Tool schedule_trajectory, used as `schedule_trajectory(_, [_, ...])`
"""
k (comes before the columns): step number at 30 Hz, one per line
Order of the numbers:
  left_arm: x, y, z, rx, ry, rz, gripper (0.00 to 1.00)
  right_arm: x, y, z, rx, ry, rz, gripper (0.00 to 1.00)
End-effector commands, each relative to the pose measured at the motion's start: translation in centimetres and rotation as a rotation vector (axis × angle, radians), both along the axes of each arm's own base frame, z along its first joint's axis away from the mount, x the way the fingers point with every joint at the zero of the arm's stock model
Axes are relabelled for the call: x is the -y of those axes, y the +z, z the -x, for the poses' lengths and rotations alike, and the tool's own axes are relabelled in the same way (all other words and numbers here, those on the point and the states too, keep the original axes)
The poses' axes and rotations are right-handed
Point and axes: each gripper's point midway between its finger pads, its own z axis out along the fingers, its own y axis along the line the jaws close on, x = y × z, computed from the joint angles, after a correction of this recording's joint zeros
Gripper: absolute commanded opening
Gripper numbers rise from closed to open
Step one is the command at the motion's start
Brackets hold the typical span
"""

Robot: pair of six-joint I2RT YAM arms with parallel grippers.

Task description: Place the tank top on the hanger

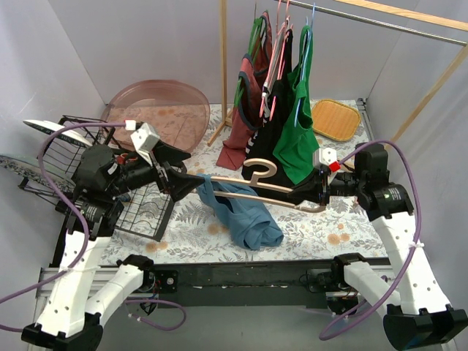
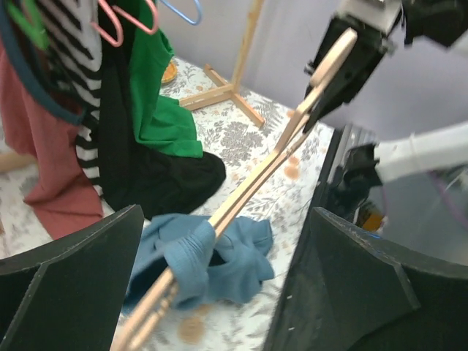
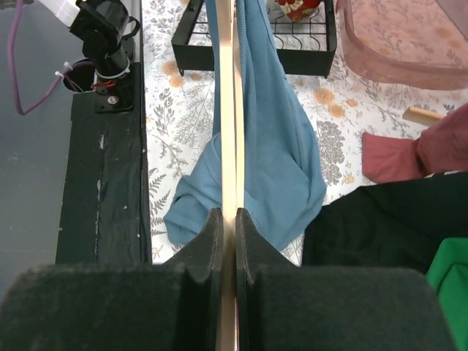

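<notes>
Containers stand along the left and the back. A black wire basket (image 1: 150, 212) near the left arm holds a small red-and-white item (image 3: 296, 7), too cropped to identify. A round, translucent pink tub (image 1: 164, 110) leans at the back wall. A flat woven tray (image 1: 335, 119) of yellowish cane lies at the back right.

The hanger (image 2: 256, 179) is pale smooth wood with thin, nearly straight arms. It is held above the floral-printed surface (image 1: 314, 230) between the two arms. In the top view its long axis runs left to right, and its rounded hook points toward the back wall.

The right gripper (image 3: 227, 219) is clamped on the hanger's right end, with its black fingers pressed to either side of the thin wood. The left gripper (image 2: 227, 219) is spread wide. The hanger's left end passes between its fingers, and neither one is seen touching the wood.

The tank top (image 1: 245, 219) is soft teal-blue knit. One strap is looped over the hanger's left arm, just in front of the left gripper. From there the fabric hangs down on both sides of the wood, and its lower part lies bunched in folds on the surface below the hanger's middle.

Behind it, a light wooden stand (image 1: 223, 73) carries a red top (image 1: 245, 124), a black top (image 1: 267, 139) and a green top (image 1: 296, 146) on thin hangers.
</notes>
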Motion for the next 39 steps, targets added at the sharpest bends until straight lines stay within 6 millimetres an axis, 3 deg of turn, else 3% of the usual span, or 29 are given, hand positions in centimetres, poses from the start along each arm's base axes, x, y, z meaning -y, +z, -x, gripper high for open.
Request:
schedule_trajectory(1, [1.9, -2.3, -0.1, 0.202, -0.194, -0.147, 0.98, -0.3, 2.0, 1.4, 0.042, 0.086, -0.023, 0.01])
schedule_trajectory(8, [7.5, -4.0, 0.4, 0.329, -0.412, -0.267, 0.98, -0.3, 1.8, 1.0, 0.019, 0.074, -0.016, 0.01])
schedule_trajectory(12, [10.9, -7.7, -0.3, 0.261, -0.456, -0.437, 0.91, -0.4, 1.9, 1.0, 0.019, 0.085, -0.017, 0.01])
schedule_trajectory(13, [11.6, -9.5, -0.1, 0.210, -0.486, -0.483, 0.87, -0.4, 1.8, 0.9, 0.016, 0.086, -0.016, 0.01])
schedule_trajectory(14, [11.8, -9.1, -0.3, 0.215, -0.481, -0.488, 0.62, -0.4, 1.7, 1.0, 0.015, 0.085, -0.014, 0.01])
schedule_trajectory(17, [12.2, -9.1, -0.2, 0.215, -0.499, -0.480, 0.18, -0.3, 1.2, 1.0, 0.014, 0.082, -0.008, 0.01])
schedule_trajectory(20, [12.2, -8.8, 0.1, 0.221, -0.502, -0.462, 0.00, -0.3, 0.7, 1.0, 0.014, 0.077, -0.002, 0.01])
schedule_trajectory(25, [12.0, -9.9, 0.7, 0.127, -0.496, -0.460, 0.00, -0.1, 0.6, 0.3, 0.018, 0.048, 0.015, 0.01])
schedule_trajectory(27, [11.5, -10.3, 0.0, 0.108, -0.425, -0.472, 0.00, 0.0, 0.7, -0.3, 0.016, 0.015, 0.024, 0.01])
schedule_trajectory(28, [11.2, -10.4, -0.4, 0.091, -0.388, -0.476, 0.00, 0.2, 0.7, -1.3, 0.011, -0.043, 0.044, 0.12])
schedule_trajectory(30, [10.7, -10.8, -0.8, 0.047, -0.318, -0.473, 0.00, 0.7, 1.5, -2.7, 0.032, -0.126, 0.068, 0.44])
schedule_trajectory(31, [10.5, -10.9, -0.9, 0.037, -0.300, -0.466, 0.00, 1.4, 1.8, -3.8, 0.058, -0.205, 0.098, 0.69])
schedule_trajectory(33, [10.3, -10.4, -0.9, 0.015, -0.259, -0.423, 0.00, 2.1, 2.9, -4.3, 0.095, -0.263, 0.114, 0.75])
schedule_trajectory(34, [10.0, -11.1, -1.1, -0.010, -0.234, -0.428, 0.00, 2.7, 4.0, -4.3, 0.150, -0.304, 0.123, 0.77])
schedule_trajectory(36, [9.5, -10.8, -1.4, -0.030, -0.184, -0.405, 0.00, 3.2, 4.3, -3.8, 0.223, -0.300, 0.148, 0.78])
schedule_trajectory(37, [9.3, -11.2, -1.3, -0.044, -0.177, -0.404, 0.00, 3.2, 4.4, -2.8, 0.265, -0.269, 0.149, 0.78])
schedule_trajectory(39, [9.2, -11.0, -1.2, -0.070, -0.161, -0.381, 0.00, 2.5, 2.8, 0.5, 0.320, -0.080, 0.162, 0.78])
